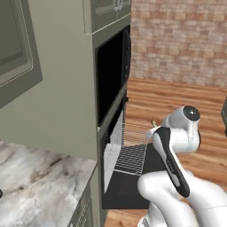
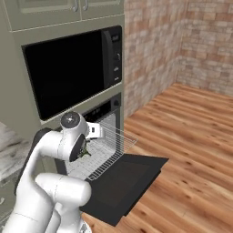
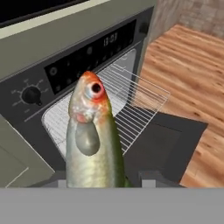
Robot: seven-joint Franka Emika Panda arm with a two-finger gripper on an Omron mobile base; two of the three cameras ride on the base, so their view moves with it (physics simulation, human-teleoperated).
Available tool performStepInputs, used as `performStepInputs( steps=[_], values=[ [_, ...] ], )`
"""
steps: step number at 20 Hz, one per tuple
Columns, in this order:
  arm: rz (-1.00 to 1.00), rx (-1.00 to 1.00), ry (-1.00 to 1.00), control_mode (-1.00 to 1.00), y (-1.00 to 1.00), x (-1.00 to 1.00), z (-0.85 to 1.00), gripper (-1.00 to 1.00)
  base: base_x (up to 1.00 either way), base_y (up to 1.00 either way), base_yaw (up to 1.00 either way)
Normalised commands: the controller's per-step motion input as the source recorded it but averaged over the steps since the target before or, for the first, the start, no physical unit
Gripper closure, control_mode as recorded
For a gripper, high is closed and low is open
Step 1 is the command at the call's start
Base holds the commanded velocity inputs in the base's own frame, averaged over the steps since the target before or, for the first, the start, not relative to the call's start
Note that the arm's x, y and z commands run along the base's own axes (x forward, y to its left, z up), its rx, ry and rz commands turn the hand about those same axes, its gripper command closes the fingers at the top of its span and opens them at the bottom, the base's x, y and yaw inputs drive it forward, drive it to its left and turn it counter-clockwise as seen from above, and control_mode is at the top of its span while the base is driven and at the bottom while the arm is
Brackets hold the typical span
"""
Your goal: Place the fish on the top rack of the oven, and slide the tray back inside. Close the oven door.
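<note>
We have the fish [image 3: 92, 144] pinched in the gripper [image 3: 103, 183], head pointing away from it. The top rack [image 3: 131, 103] sits pulled out ahead and below over the dropped oven door [image 3: 168, 140], leaving room for a clear drop.

The fish [image 3: 94, 148] at lower centre has a greenish-yellow body, an orange-red head and a grey fin. The rack [image 3: 131, 105] is a fine silver grid. The oven [image 3: 65, 70] panel is black; its door [image 3: 168, 144] is matte dark grey. At right, the floor [image 3: 192, 61] is orange-brown planks.
</note>
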Motion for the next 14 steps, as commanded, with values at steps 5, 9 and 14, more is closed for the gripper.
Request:
performStepInputs(
  steps=[5,9,14],
  values=[
    [0.10,0.05,0.02,-1.00,-0.01,0.59,-0.59,1.00,0.00,0.00,0.00],
    [0.09,0.02,0.19,-1.00,0.00,0.74,-0.39,1.00,0.00,0.00,0.00],
    [0.04,0.00,0.26,-1.00,0.00,0.68,-0.45,1.00,0.00,0.00,0.00]
  ],
)
